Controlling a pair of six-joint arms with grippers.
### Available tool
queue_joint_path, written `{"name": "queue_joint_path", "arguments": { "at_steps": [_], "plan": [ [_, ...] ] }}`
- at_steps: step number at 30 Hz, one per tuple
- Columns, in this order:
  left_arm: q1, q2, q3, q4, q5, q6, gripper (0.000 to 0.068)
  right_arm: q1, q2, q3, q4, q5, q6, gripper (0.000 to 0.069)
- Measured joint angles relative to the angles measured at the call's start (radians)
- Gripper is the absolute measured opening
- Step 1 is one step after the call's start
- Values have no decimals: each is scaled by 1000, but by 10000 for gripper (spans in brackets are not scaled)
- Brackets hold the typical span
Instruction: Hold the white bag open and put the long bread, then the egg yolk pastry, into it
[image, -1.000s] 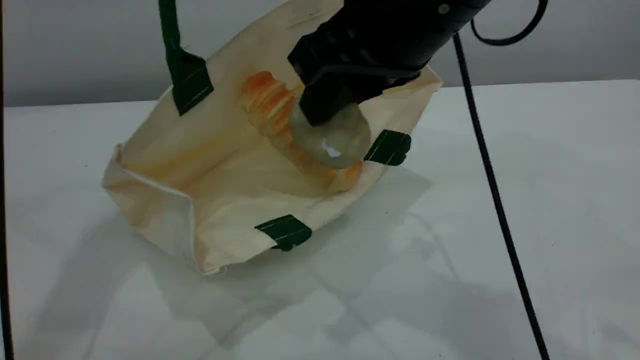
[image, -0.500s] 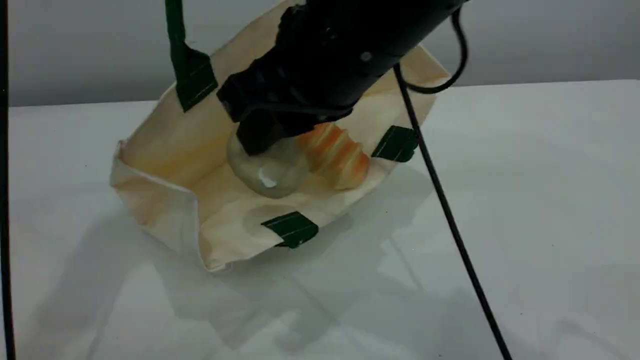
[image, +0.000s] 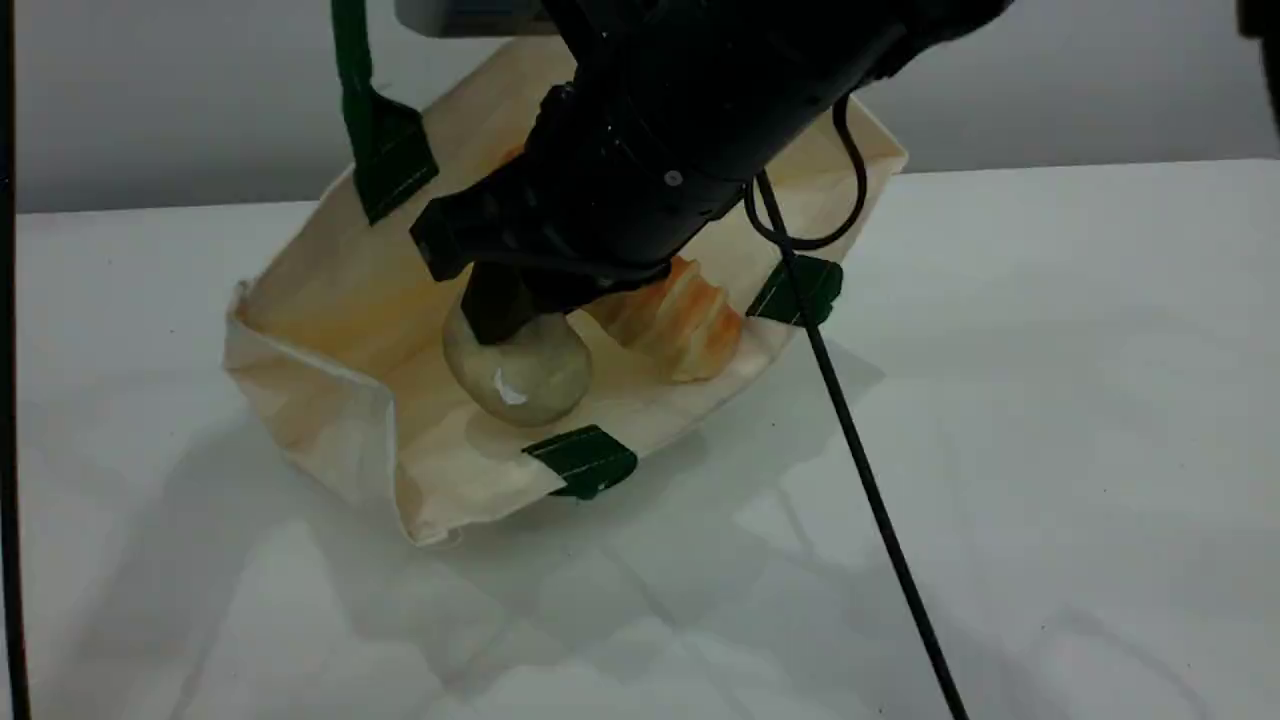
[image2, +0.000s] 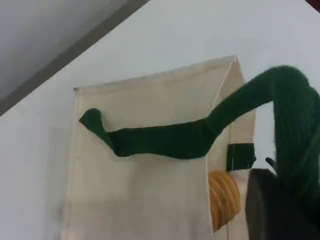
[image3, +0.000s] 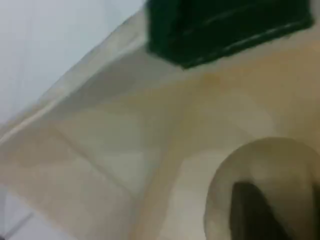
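Right pincer (image: 500, 322) clasps the egg yolk pastry (image: 525, 378) inside the white bag (image: 320, 300) by its front rim, with the long bread (image: 690, 318) beside it; left pincer (image2: 280, 197) holds the handle (image2: 165, 141).

We lose most of the long bread (image: 690, 320) behind the right arm (image: 700, 100); the blurred egg yolk pastry (image3: 260, 165) runs off-frame.

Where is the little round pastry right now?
In the scene view, the pastry is inside the open bag, left of the long bread and behind the front green tab, with the right pincer gripping its top.
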Motion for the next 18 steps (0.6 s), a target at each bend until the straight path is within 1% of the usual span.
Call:
{"name": "queue_joint_path", "arguments": {
  "at_steps": [2, 4, 7, 10, 13, 15, 18],
  "plan": [
    [0, 0, 0, 0, 0, 1, 76, 0, 5, 1, 14, 0, -3, 172],
    [0, 0, 0, 2, 0, 1, 76, 0, 6, 1, 31, 1, -22, 200],
    [0, 0, 0, 2, 0, 1, 76, 2, 6, 1, 52, 0, -53, 309],
    [0, 0, 0, 2, 1, 1, 76, 2, 6, 1, 87, 0, -55, 454],
    [0, 0, 0, 2, 1, 1, 76, 2, 6, 1, 88, 0, -55, 549],
    [0, 0, 0, 2, 1, 1, 76, 2, 6, 1, 86, 0, -55, 574],
    [0, 0, 0, 2, 0, 1, 76, -2, 6, 1, 66, 9, -54, 578]
  ]
}}
